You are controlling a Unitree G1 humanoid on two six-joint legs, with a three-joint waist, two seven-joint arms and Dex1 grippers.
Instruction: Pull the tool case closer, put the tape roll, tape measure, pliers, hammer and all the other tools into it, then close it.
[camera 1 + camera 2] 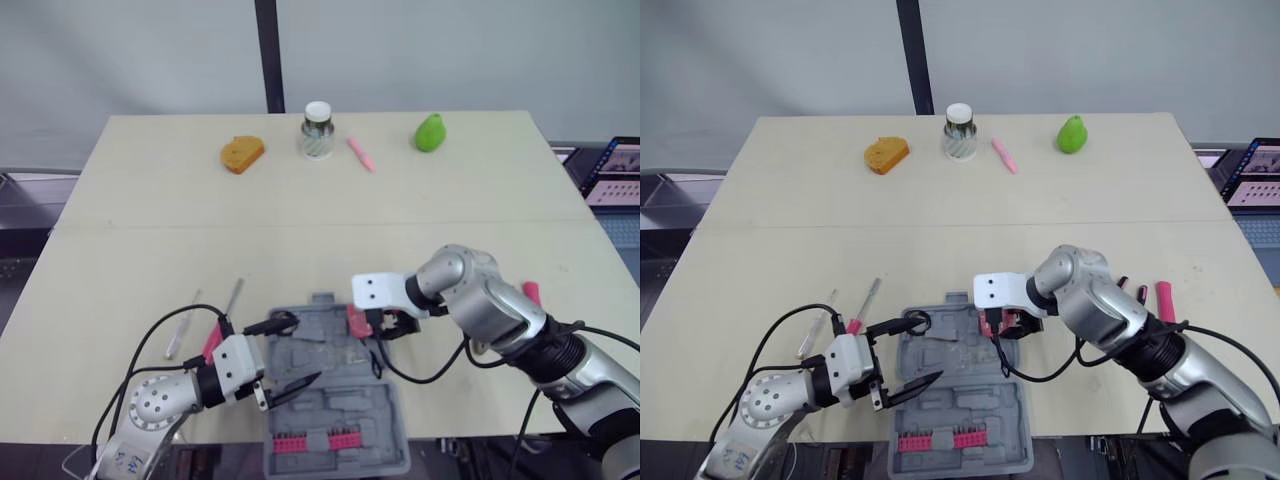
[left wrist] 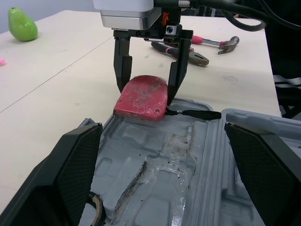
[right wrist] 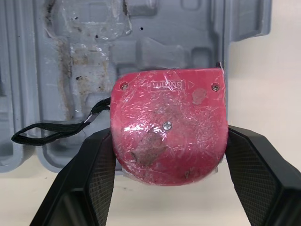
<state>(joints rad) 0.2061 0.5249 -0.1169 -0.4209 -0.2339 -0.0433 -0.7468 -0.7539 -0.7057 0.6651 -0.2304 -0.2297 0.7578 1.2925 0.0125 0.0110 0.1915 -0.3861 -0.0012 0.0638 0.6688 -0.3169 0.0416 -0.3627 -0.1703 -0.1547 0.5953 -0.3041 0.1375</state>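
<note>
Tape-measure step: right claw (image 2: 146,94), grasping the tape measure (image 3: 167,125) over the tool case (image 2: 188,160) rim beneath it, should shift inward, lower, release.

Left hand (image 1: 300,350) raised, fingers spread — right hand (image 1: 383,325) turned down, clamping tape measure (image 2: 141,98)

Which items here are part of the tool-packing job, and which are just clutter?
Job: tool case, tape measure, pliers, hammer, pink-handled screwdriver.

Clutter: green pear, lidded jar, pink pen, orange bread-shaped piece, laptop.
</note>
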